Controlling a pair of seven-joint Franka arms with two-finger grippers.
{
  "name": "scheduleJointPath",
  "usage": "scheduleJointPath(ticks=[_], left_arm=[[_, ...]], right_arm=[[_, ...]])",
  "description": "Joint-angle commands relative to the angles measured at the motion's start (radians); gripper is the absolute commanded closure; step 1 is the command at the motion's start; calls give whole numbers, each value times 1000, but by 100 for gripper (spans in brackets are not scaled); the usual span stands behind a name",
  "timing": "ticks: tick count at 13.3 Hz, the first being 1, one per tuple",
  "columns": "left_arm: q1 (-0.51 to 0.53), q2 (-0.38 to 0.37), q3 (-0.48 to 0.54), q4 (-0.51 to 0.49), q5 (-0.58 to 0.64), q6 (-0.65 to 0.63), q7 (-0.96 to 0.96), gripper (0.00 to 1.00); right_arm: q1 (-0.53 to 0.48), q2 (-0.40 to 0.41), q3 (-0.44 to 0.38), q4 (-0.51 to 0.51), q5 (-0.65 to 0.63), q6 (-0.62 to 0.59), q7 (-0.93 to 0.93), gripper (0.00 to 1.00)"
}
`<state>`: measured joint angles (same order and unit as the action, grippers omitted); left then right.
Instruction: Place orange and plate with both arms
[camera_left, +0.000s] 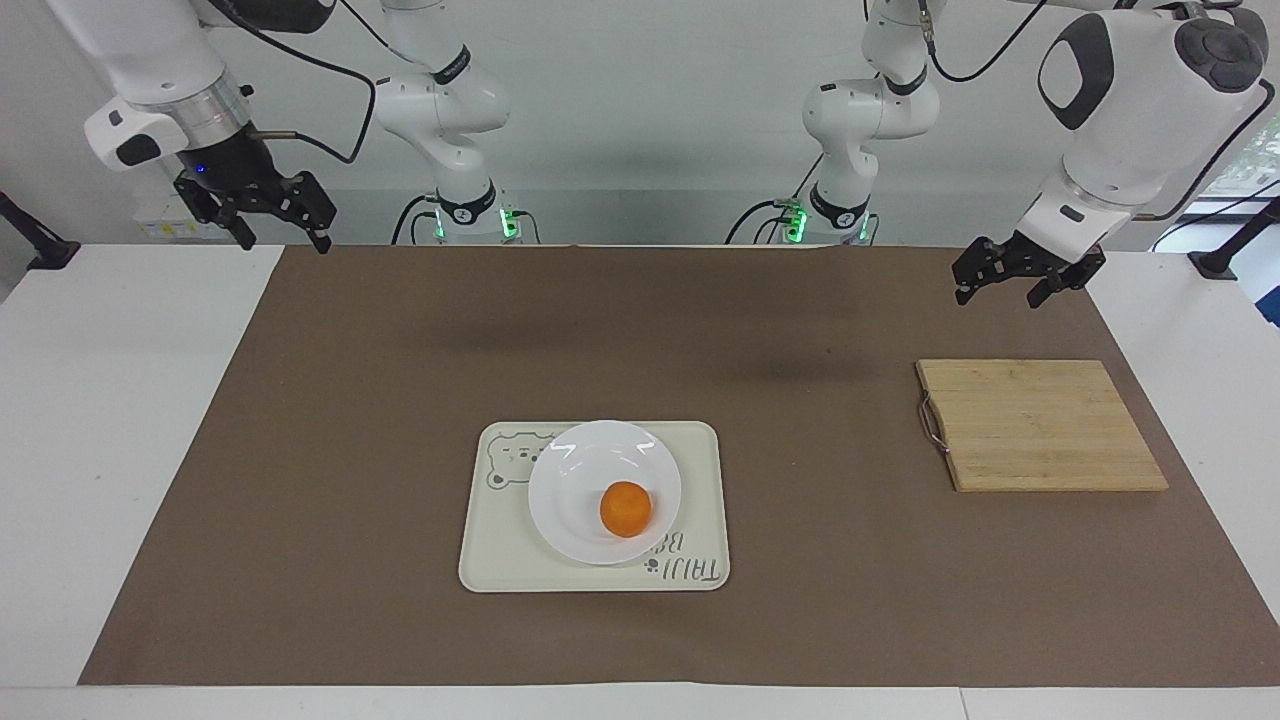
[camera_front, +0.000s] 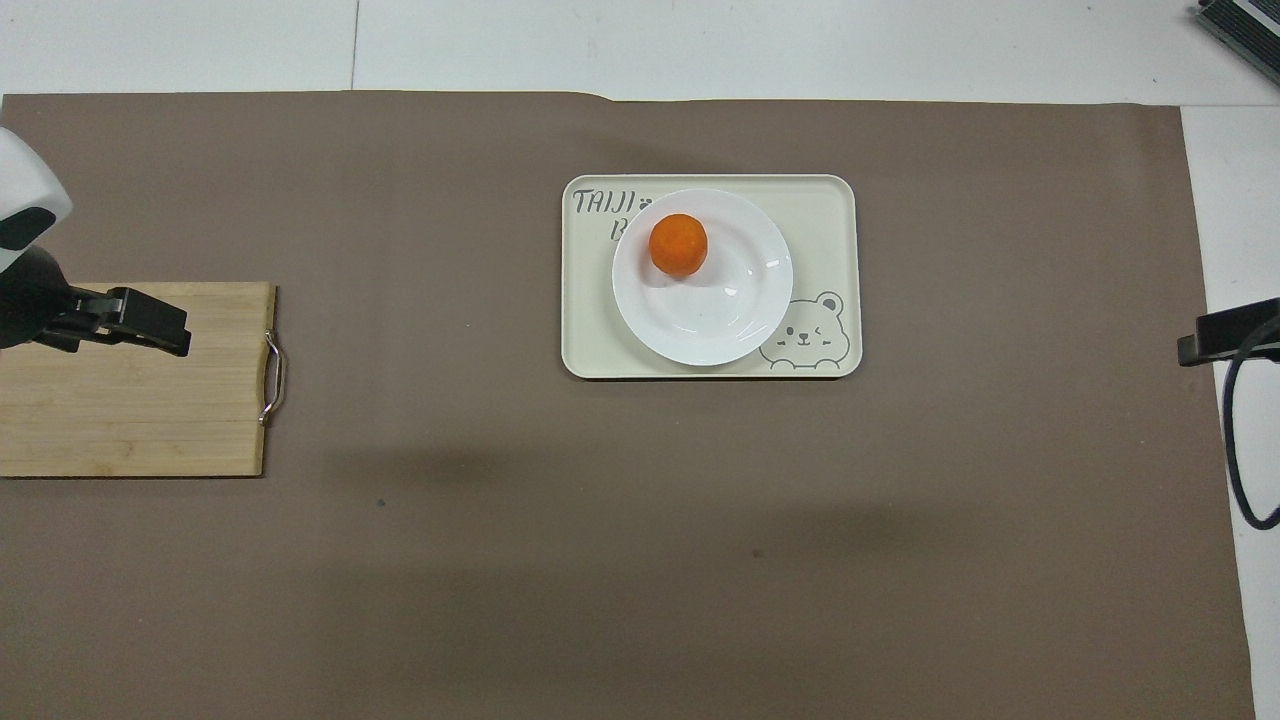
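Facing view: orange (camera_left: 626, 509) is sitting on plate (camera_left: 604, 491), well below both tools; left tool (camera_left: 1027, 277) and right tool (camera_left: 268, 212) are hanging apart, empty, so retreat calmly.

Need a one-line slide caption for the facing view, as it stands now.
Orange on white plate on bear tray; both tools raised, open and empty, left tool above the cutting board.

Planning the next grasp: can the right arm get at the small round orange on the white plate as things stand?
Probably yes: the small round orange sits uncovered on the round white plate, nothing above it; the right gripper hangs empty, jaws open, over its table end.
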<state>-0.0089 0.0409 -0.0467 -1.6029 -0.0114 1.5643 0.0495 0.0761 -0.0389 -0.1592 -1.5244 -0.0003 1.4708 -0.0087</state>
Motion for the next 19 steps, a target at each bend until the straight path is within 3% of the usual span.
scheduleJointPath(ticks=[1, 8, 12, 16, 19], left_arm=[[4, -12, -5, 0, 19, -15, 9, 0], [6, -12, -5, 0, 19, -15, 9, 0], [6, -12, -5, 0, 19, -13, 10, 0], [6, -12, -5, 0, 19, -13, 10, 0], [4, -12, -5, 0, 19, -15, 12, 0]], right_arm=[[-2, -25, 14, -22, -37, 8, -2, 0], [-41, -27, 20, -31, -30, 16, -8, 0], [-91, -10, 92, 3, -15, 0, 13, 0], [-107, -67, 119, -77, -15, 8, 70, 0], [-88, -61, 121, -71, -18, 42, 70, 0]])
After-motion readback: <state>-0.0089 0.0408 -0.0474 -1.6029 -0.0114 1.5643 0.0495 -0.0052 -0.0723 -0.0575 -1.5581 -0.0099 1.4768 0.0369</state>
